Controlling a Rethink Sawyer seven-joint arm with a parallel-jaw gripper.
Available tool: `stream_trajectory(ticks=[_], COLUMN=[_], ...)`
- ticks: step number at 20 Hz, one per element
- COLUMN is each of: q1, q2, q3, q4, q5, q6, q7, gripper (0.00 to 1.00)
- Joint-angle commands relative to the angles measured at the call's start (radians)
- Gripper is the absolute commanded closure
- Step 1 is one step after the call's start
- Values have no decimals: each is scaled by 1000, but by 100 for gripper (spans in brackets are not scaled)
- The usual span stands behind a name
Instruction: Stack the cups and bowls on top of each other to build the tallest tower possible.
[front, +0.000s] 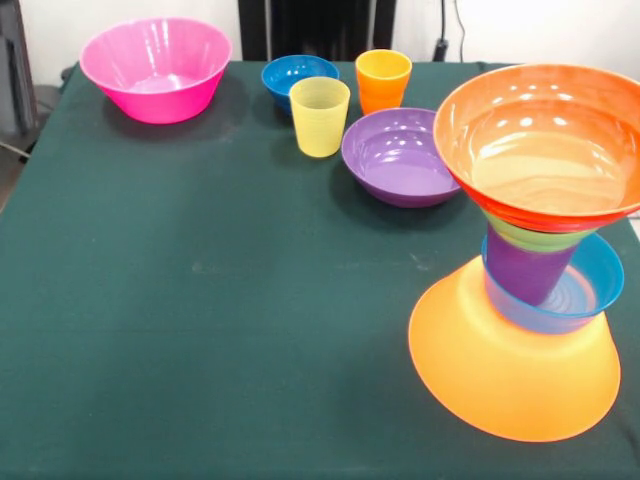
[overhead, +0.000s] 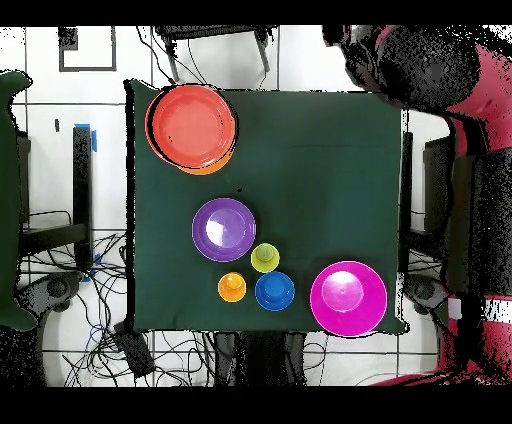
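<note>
- Four loose pieces remain on the table: pink bowl, purple bowl, yellow cup, orange cup (plus a dark blue bowl).
- The tower stands at the table's corner, well apart from them.
- Light, glossy, slippery plastic is judged; rims are best pinched.
- No gripper is seen; its fingers cannot be judged.

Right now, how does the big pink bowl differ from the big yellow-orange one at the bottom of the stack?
The pink bowl stands right way up, mouth open to the ceiling; the yellow-orange bowl lies upside down, wide rim on the cloth. The pink bowl stands alone and empty by the far edge; the yellow-orange bowl carries the whole tower. Both are large, glossy and opaque.
</note>
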Motion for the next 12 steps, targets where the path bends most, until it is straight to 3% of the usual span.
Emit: stream_trajectory(ticks=[1,7,12], q1=[8,25,78], q2=[75,51,7], q3=[-31,-113,-236], q4=[214,291,324], q5=[-97,-94,-60], q6=[-93,-152,-103], q7=[-46,78,211], gripper=[0,0,0])
